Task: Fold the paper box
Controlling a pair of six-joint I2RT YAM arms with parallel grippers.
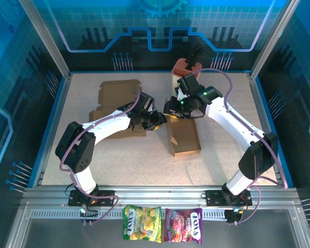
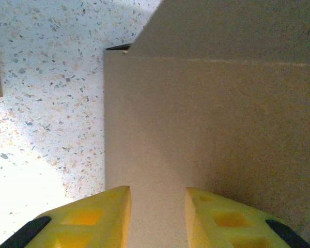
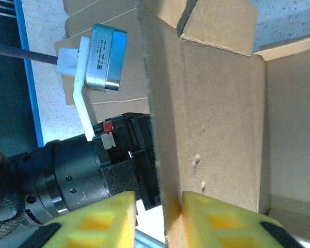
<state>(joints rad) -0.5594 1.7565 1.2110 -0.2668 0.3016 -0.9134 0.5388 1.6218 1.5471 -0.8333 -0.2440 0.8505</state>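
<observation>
Currently, the table (image 1: 222,160) carries the paper box (image 1: 185,138), which is partly erected. Flat cardboard blanks (image 1: 119,92) lie well to the left of the box. The right gripper (image 3: 157,199) is at the box's far-left corner, closing on an upright wall. The left gripper (image 2: 157,194) sits just left of the box, its jaws partly apart and facing a panel.

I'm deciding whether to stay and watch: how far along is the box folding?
Roughly midway. Done: several walls of the paper box stand creased upright. In hand: the right arm's fingers straddle one wall's edge, and the left arm's fingers point at a flat panel. Left: the box is open on top, with nothing tucked shut.
</observation>
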